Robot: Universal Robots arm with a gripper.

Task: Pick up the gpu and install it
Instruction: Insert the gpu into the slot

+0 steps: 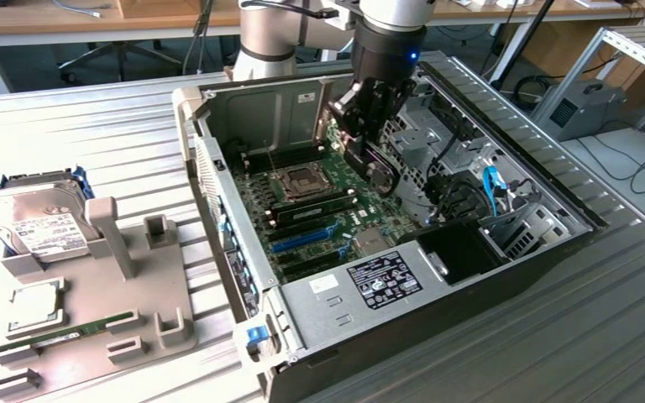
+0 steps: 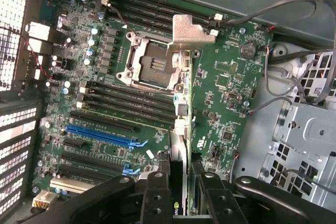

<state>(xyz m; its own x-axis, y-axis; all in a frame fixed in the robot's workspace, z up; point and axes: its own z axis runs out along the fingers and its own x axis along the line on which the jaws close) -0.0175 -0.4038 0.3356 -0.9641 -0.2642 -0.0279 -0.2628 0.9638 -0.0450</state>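
Exterior: your gripper [image 1: 365,136] is down inside the case [image 1: 283,105]; it carries the gpu [image 1: 378,170] upright over the board [image 1: 300,210]
Wrist: fingers [image 2: 157,198] clamp the gpu [image 2: 179,145]; seen edge-on, it is a thin dark card with a silver bracket [image 2: 187,31] at its far end, beside the socket [image 2: 152,61]
Advice: hold your grip firm; square the card's edge to the blue slot [image 2: 105,136], which I judge isn't lined up yet

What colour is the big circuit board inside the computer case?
Green; the motherboard shows best in the wrist view.

Open PC case [image 1: 502,126], green mobo [image 2: 220,93] inside, HDD [image 1: 37,222] & RAM stick [image 1: 70,332] on grey tray [image 1: 98,294]
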